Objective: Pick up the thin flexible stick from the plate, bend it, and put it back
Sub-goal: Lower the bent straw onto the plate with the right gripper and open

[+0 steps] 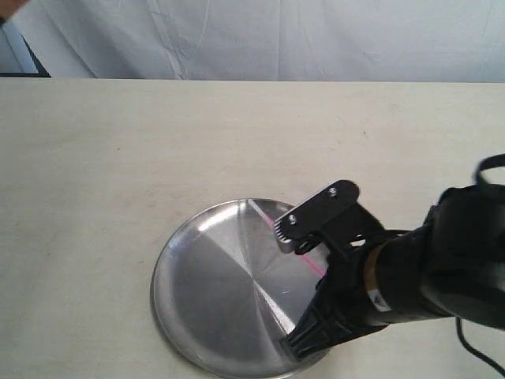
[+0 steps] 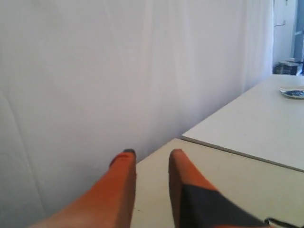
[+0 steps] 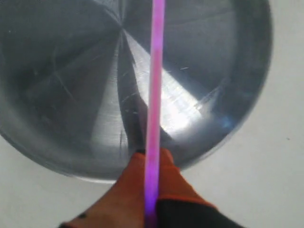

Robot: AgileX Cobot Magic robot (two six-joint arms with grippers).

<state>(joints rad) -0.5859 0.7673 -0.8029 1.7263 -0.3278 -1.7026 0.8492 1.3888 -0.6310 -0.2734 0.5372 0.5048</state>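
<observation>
The round silver plate [image 1: 213, 292] lies on the pale table, near its front edge. My right gripper [image 1: 293, 345] reaches in from the right and hangs over the plate's near right rim. In the right wrist view its orange fingers [image 3: 128, 175] are shut on the thin pink stick [image 3: 154, 95], which runs from the gripper [image 3: 152, 159] out over the plate [image 3: 61, 95]. From the exterior a short pink stretch of the stick [image 1: 312, 264] shows beside the arm. My left gripper [image 2: 149, 154] is open and holds nothing. It points at a white curtain, away from the plate.
The beige table [image 1: 118, 158] stretches to the left and back of the plate. A white curtain [image 1: 276, 39] hangs behind it. In the left wrist view a second table carries a small blue-patterned dish [image 2: 293, 92].
</observation>
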